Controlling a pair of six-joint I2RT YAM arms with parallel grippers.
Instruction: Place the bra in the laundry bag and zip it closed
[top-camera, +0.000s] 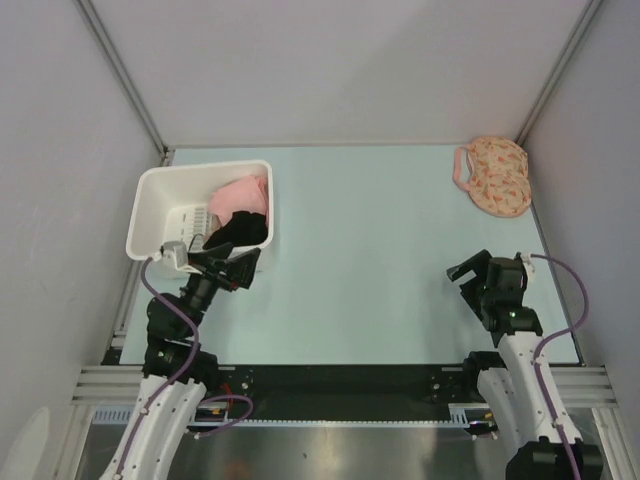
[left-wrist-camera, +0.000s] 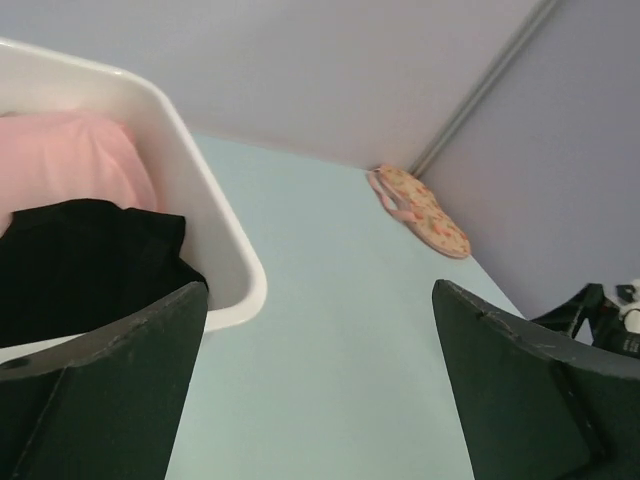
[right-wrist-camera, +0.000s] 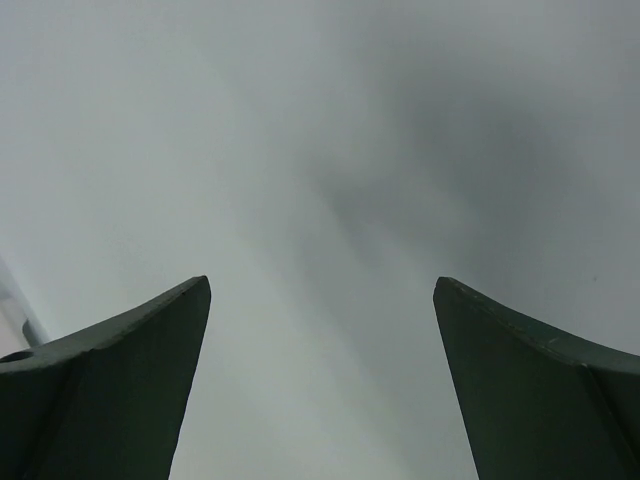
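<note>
Left arm (top-camera: 160, 420): white lower link rising from the near-left base; dark wrist angled forward and to the right.
Left gripper (top-camera: 232, 258): jaws spread wide, nothing between them. Dark fingers (left-wrist-camera: 110, 380) at the two lower corners of the wrist view.
Right arm (top-camera: 520, 380): white link rising from the near-right base, leaning forward and slightly left.
Right gripper (top-camera: 480, 268): jaws likewise spread wide, empty, with dark fingers (right-wrist-camera: 530, 380) well apart.
</note>
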